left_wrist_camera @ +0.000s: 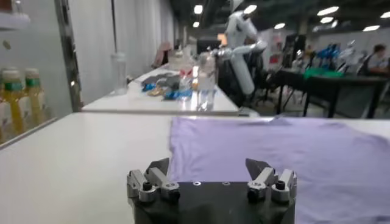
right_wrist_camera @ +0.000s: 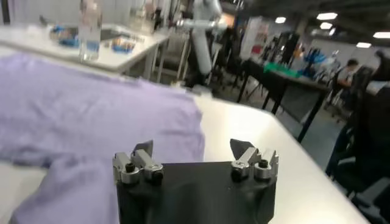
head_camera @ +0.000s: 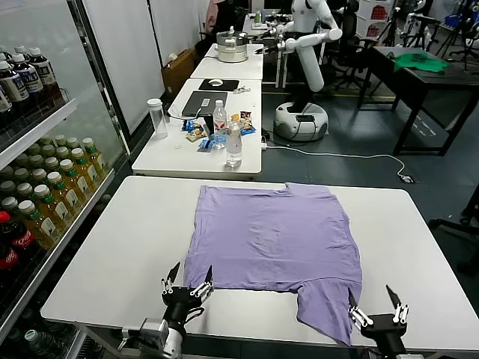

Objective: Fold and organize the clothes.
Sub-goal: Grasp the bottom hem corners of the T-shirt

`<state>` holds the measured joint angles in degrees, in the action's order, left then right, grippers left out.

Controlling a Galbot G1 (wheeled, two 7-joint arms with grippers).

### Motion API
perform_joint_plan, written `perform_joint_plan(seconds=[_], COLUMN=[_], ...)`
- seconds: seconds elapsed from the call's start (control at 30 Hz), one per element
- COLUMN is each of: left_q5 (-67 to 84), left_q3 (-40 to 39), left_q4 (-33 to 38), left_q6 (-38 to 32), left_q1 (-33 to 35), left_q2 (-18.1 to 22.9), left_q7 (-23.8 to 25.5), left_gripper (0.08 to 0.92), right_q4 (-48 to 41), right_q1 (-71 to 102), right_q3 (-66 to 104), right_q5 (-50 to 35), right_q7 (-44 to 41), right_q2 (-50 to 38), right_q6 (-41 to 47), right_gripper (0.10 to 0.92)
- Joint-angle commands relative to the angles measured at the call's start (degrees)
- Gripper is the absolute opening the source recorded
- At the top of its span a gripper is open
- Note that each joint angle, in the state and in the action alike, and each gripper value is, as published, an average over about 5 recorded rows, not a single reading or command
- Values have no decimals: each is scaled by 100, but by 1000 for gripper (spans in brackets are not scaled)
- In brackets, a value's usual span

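A lavender-purple T-shirt point(head_camera: 273, 243) is lying spread flat on a white surface point(head_camera: 120, 254), roughly in the middle and a little toward the robot's right. Its body is lying smooth with faint creases. One sleeve is reaching down to the near edge of the surface on the right side, with its fabric drooping slightly over that edge.

The left hand point(head_camera: 188, 279) is hovering low at the near edge of the surface, just beside the shirt's near left corner, with its fingers standing wide apart and gripping nothing. The right hand point(head_camera: 376, 304) is sitting at the near edge too, just beside the hanging sleeve, its fingers likewise spread wide apart and empty.

Beyond the shirt, a second white surface point(head_camera: 168, 153) is carrying a clear water bottle point(head_camera: 233, 144), a tall clear tumbler point(head_camera: 157, 117), a laptop point(head_camera: 203, 102) and scattered snack packets point(head_camera: 200, 133). On the robot's left, a glass-fronted fridge point(head_camera: 45, 172) is showing rows of bottled drinks. Farther back, a white robot point(head_camera: 303, 67) is standing on the floor, and a dark table is holding a green cloth point(head_camera: 420, 62).
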<state>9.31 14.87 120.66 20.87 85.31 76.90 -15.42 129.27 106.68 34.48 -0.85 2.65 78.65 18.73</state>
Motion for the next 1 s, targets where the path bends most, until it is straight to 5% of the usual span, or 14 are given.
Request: perform_joint_plan(seconds=[0.03, 0.33, 1.0], left_q5=[156, 127, 573], left_q3=[-39, -81, -125], left_q4=[-675, -705, -411], left_q6=[564, 592, 632], left_q1=[-494, -437, -97], left_q2=[-35, 3, 78], left_q7=[-375, -431, -447], left_gripper=[823, 781, 204], right_q4=[-135, -416, -474], right_q1=[26, -48, -118], right_q3=[-284, -568, -342], right_q5=[152, -190, -1634], right_q7=[-30, -183, -185], right_q2=[14, 30, -9], right_q6=[303, 486, 774], right_gripper=[823, 798, 348])
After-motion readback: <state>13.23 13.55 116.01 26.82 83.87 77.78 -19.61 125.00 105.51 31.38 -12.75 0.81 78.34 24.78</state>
